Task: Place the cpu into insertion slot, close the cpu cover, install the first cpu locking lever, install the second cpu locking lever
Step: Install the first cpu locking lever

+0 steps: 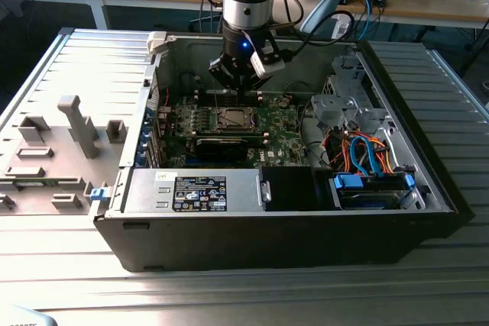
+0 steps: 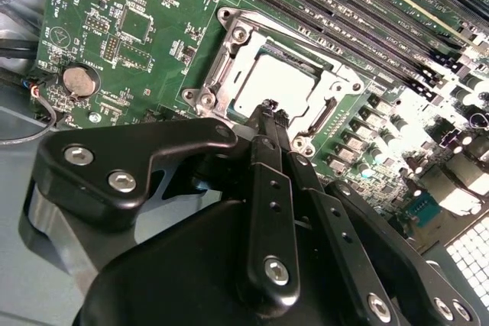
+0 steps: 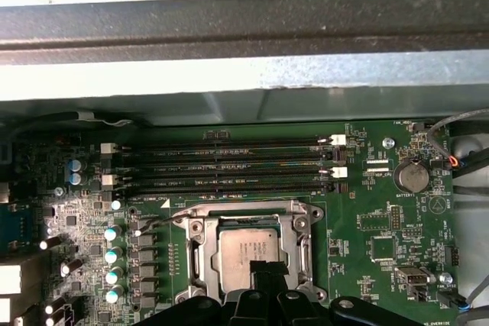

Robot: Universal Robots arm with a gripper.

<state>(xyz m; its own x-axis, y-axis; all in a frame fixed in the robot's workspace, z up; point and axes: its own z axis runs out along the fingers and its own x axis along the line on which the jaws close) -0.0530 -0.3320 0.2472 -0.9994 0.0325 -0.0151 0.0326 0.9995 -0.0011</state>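
The cpu [image 3: 246, 251], a dull grey square, lies flat in the insertion slot [image 3: 190, 226] on the green board. The silvery cpu cover [image 3: 205, 261] lies down around it, so the chip's top shows through the cut-out. In the second wrist view the cpu [image 2: 281, 80] sits just beyond my gripper [image 2: 269, 109], whose two black fingers are pressed together with nothing between them. In the exterior view my gripper [image 1: 239, 91] hangs a little above the slot [image 1: 231, 118]. A thin wire lever [image 3: 157, 221] sticks out from one corner of the socket.
A row of long memory slots [image 3: 229, 164] runs beside the socket, towards the case wall [image 3: 244, 82]. Small capacitors [image 3: 111, 253] stand on another side. A black card [image 1: 221, 144] and the power supply [image 1: 195, 191] lie in front, and cables with a drive cage [image 1: 359, 143] are on the exterior view's right.
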